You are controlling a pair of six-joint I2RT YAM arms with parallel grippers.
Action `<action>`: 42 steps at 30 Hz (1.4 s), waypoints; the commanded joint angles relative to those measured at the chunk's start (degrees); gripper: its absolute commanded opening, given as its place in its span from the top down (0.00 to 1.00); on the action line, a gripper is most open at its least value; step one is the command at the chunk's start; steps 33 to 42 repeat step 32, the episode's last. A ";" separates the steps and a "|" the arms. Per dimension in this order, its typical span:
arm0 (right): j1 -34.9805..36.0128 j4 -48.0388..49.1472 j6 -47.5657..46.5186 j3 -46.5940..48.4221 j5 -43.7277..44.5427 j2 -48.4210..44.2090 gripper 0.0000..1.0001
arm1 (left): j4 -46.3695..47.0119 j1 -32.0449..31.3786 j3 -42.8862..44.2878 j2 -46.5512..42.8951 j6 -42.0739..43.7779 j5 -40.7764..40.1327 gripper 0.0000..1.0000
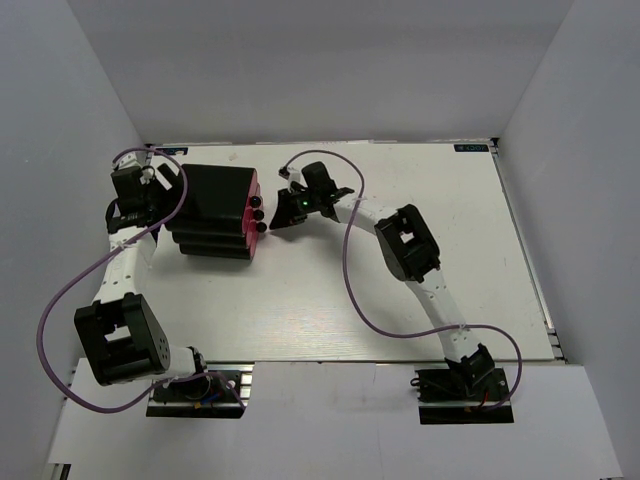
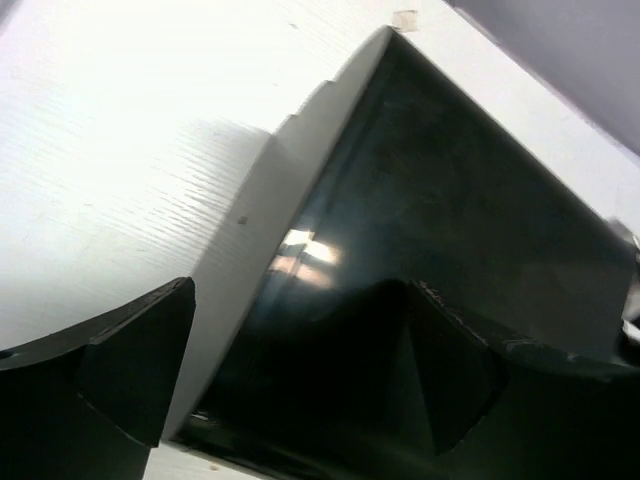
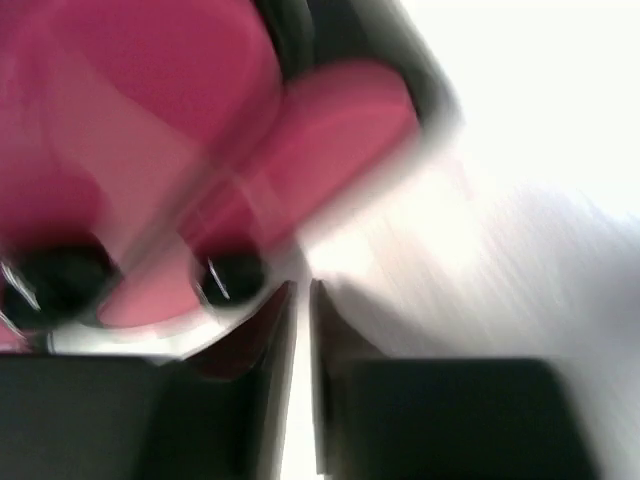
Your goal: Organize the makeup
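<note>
Likely finishing the drawers (image 3: pixel 150 120) (no makeup shows): right gripper (image 3: pixel 303 300) barely parted, empty, knobs (image 3: pixel 230 278) just ahead; left gripper (image 2: pixel 300 340) spread wide astride the box (image 1: pixel 215 195). Next: retreat.

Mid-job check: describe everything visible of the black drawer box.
The black drawer box is glossy, plastic-looking, built in stepped tiers, standing at the far left of the table. Its pink drawer fronts with round black knobs face right. The left claw straddles its rear edge, open wide; the right claw, barely parted, sits just off the knobs. Contact is unclear.
</note>
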 commanded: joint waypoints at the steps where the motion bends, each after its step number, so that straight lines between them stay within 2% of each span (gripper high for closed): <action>1: -2.67 -3.52 -9.63 -8.89 3.75 -10.26 0.68 | -1.78 1.88 1.62 -1.61 -3.41 -5.27 0.02; 3: -3.30 -3.87 -12.71 -13.55 5.43 -16.56 0.56 | -1.96 2.67 1.71 -2.49 -4.56 -6.51 0.02; 4: -4.34 -4.40 -15.51 -17.58 6.04 -18.43 0.46 | -2.48 3.46 1.71 -4.06 -6.05 -6.52 0.02; 5: -4.79 -5.62 -16.75 -19.27 7.53 -20.45 0.42 | -2.40 3.47 1.62 -5.21 -6.76 -9.83 0.02; 10: -7.34 -12.56 -25.17 -30.77 8.59 -37.39 0.22 | 0.24 4.88 -2.41 -16.52 -8.43 -12.67 0.02; 13: -8.22 -13.19 -28.09 -37.19 14.01 -45.06 0.17 | 2.34 4.88 -5.92 -22.86 -8.70 -10.57 0.02; 14: -8.22 -13.28 -29.49 -41.39 16.48 -50.13 0.16 | 3.57 4.88 -7.15 -27.85 -8.53 -8.65 0.02; 16: -8.57 -12.93 -30.30 -45.46 23.34 -55.08 0.11 | 8.31 3.83 -10.58 -32.62 -5.81 2.23 0.02; 17: -8.57 -12.84 -30.91 -49.05 25.28 -59.80 0.11 | 10.24 3.82 -11.55 -34.64 -4.84 7.32 0.02; 18: -8.75 -12.58 -31.44 -51.00 26.95 -62.20 0.11 | 12.43 3.30 -12.34 -37.62 -4.05 19.11 0.02; 19: -8.75 -12.14 -31.53 -52.84 29.93 -64.31 0.11 | 16.63 3.30 -13.40 -38.35 -4.48 25.23 0.02; 20: -8.66 -11.53 -31.62 -56.86 31.17 -68.94 0.11 | 18.59 3.30 -13.75 -38.70 -5.70 30.60 0.02; 21: -8.84 -10.39 -31.88 -58.82 32.49 -71.34 0.11 | 23.13 3.30 -14.19 -38.53 -9.63 40.05 0.02; 24: -8.93 -7.93 -32.67 -66.10 33.47 -80.92 0.11 | 32.38 2.77 -18.32 -38.18 -18.25 49.62 0.02; 31: -9.45 -2.64 -34.78 -76.41 39.60 -101.66 0.11 | 32.67 -0.21 -23.24 -37.83 -18.55 53.07 0.02; 42: -9.45 -3.69 -34.87 -76.33 40.32 -102.21 0.11 | 32.32 -1.00 -24.21 -38.18 -18.11 53.07 0.02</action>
